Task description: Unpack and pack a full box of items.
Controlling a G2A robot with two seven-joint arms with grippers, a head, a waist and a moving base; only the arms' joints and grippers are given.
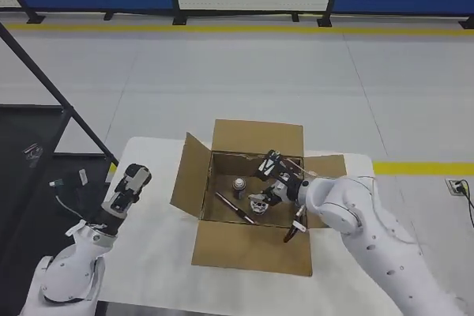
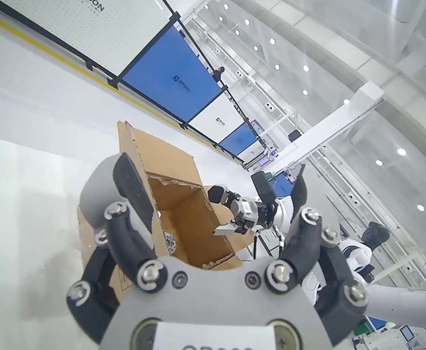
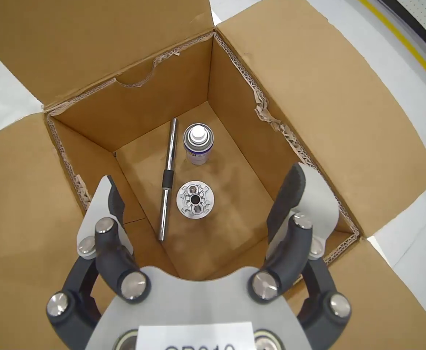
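Claws are taken first, from the top view: the right claw (image 1: 280, 175) is held above the open brown cardboard box (image 1: 253, 245), over its right side. The left claw (image 1: 134, 175) is held over the white worktop (image 1: 154, 261), apart from the box's left flap. Three items are seen on the box floor.

From the left wrist view, the left claw (image 2: 216, 191) is seen spread wide and empty, pointed toward the box.

From the right wrist view, the right claw (image 3: 203, 187) is likewise seen spread wide with nothing in it. Below it lie a long silver metal rod (image 3: 167, 180), a small upright spray can (image 3: 197, 143) and a round silver metal hub (image 3: 195, 202), the rod just beside the other two.

Unpacking is judged to be the step in hand. A descent into the box and a closing on one item, probably the hub, is called for next.
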